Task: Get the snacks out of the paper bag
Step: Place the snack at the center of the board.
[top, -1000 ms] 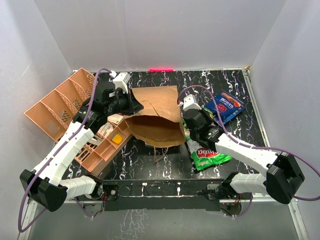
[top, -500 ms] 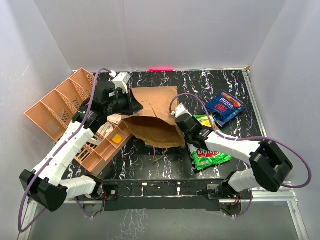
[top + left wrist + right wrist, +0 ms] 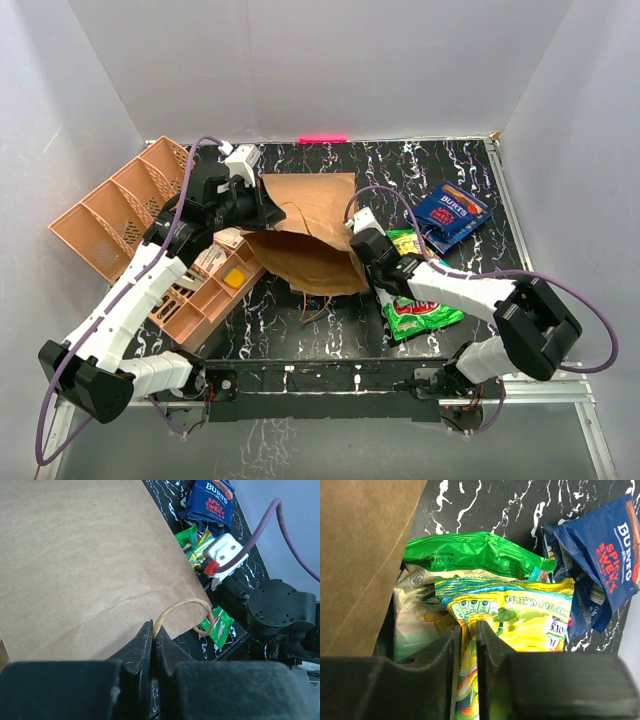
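The brown paper bag (image 3: 312, 232) lies on its side mid-table, mouth towards the arms. My left gripper (image 3: 272, 210) is at its back left, shut on a twisted paper handle (image 3: 186, 605); in the left wrist view the jaws (image 3: 153, 630) pinch the cord. My right gripper (image 3: 372, 243) is at the bag's right edge, opening to let go of a yellow-green multicoloured packet (image 3: 520, 610) in the right wrist view (image 3: 468, 626). A green packet (image 3: 475, 552) lies behind it. The blue Burts packet (image 3: 450, 215) and a green packet with a red logo (image 3: 418, 315) lie on the table.
An orange divided tray (image 3: 120, 205) leans at the far left, and another orange tray (image 3: 205, 300) with small items sits under my left arm. White walls close in the black marbled table (image 3: 330, 330).
My right gripper has moved left, up against the bag's right edge by the packets. My left gripper still holds the handle in the same place.
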You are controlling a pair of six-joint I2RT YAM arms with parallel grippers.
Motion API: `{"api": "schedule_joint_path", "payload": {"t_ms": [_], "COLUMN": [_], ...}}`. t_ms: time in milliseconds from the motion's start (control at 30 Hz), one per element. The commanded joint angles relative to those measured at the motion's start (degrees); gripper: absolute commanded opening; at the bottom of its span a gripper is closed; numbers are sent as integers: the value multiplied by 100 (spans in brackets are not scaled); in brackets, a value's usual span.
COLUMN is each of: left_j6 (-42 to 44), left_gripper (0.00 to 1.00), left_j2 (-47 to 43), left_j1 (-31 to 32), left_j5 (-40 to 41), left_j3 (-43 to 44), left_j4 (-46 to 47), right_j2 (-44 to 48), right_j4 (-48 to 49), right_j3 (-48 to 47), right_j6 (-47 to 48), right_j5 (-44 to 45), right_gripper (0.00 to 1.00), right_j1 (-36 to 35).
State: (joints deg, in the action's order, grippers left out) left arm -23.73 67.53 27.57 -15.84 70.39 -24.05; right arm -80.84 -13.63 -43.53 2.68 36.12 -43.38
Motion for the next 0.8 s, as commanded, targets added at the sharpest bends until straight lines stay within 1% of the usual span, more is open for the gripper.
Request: {"api": "schedule_joint_path", "payload": {"t_ms": [0, 133, 200, 267, 333, 367, 533, 567, 633, 767], "left_j6": [53, 51, 52, 52, 59, 65, 81, 79, 58, -12], "left_gripper": [0, 0, 0, 0, 0, 0, 0, 0, 0, 0], "left_j2": [-180, -178, -189, -196, -212, -207, -220, -220, -201, -153], "left_j1": [-1, 3, 3, 3, -2, 2, -2, 2, 3, 1], "left_j5": [-41, -108, -165, -223, -288, -320, -400, -401, -417, -543], "left_j3": [247, 256, 266, 280, 290, 298, 303, 308, 313, 342], "left_j4": [-16, 10, 32, 51, 81, 91, 134, 149, 167, 235], "right_j2": [467, 907, 1263, 1633, 2009, 2176, 2957, 3100, 3367, 3620], "right_j4": [53, -366, -556, -689, -804, -865, -1090, -1102, -1135, -1380], "right_j3": [-192, -358, -426, -438, -416, -405, -413, -392, -303, -251], "right_j6": [-249, -328, -337, -339, -363, -377, -415, -358, -84, 248], "right_j5": [190, -23, -266, -548, -835, -993, -1880, -2155, -2784, -3502], "right_gripper": [28, 45, 53, 64, 72, 75, 83, 86, 97, 98], "right_j1": [1, 2, 3, 3, -2, -1, 1, 3, 0, -28]}}
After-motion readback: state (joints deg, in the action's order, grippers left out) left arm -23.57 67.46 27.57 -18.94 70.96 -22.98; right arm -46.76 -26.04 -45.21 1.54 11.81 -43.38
